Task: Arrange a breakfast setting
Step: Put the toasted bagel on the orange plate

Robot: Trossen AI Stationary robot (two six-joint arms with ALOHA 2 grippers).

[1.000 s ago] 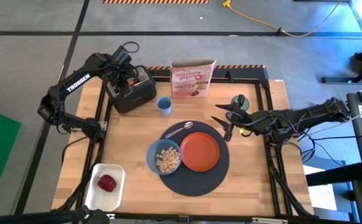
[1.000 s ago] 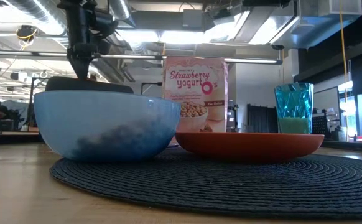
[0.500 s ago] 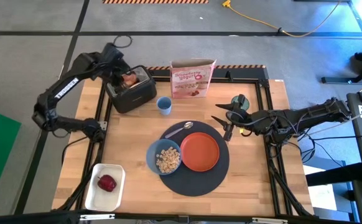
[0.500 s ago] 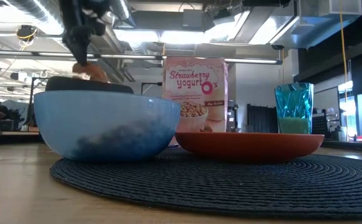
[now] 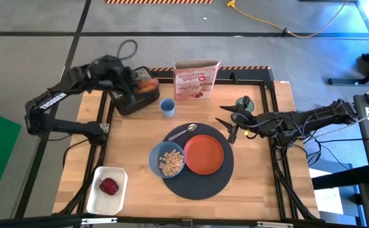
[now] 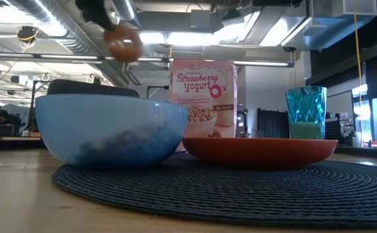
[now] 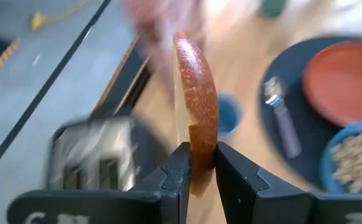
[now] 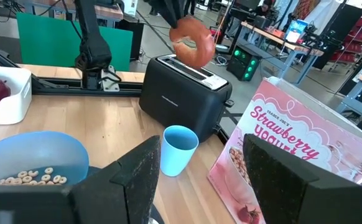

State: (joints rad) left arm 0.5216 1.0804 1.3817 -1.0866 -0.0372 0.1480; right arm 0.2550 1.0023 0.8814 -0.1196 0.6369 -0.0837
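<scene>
My left gripper (image 5: 139, 82) is shut on a ring-shaped brown bagel half, up in the air over the black toaster (image 5: 129, 100) at the far left. The bagel half also shows in the low view (image 6: 124, 42) and the right wrist view (image 8: 192, 34). The dark-grey mat (image 5: 197, 187) carries the orange plate (image 5: 203, 154), the blue bowl (image 5: 156, 152) with cereal and the metal spoon (image 5: 183, 132). The green cup (image 5: 243, 103) stands off the mat's far right. My right gripper (image 5: 230, 123) hovers open beside the cup, holding nothing. My left gripper pinches the bagel half between its two fingers, one on each flat face, at the bagel half's rim (image 7: 201, 155). The fingers come slanting down from the table's left. The bagel half hangs past the fingertips, edge-on to the wrist camera, lifted clear of the toaster.
A pink cereal box (image 5: 196, 80) stands at the far edge, with a small blue cup (image 5: 167, 107) in front of it. A red apple (image 5: 109, 186) lies in a white tray (image 5: 118, 199) at the near left. Bare wood lies right of the mat.
My left gripper has risen from the toaster's slot with the bagel half, drawing it out and up, and has swung toward the table's right while tipping from pointing down to slanting. The bagel half now hangs clear above the toaster. The right arm has kept still.
</scene>
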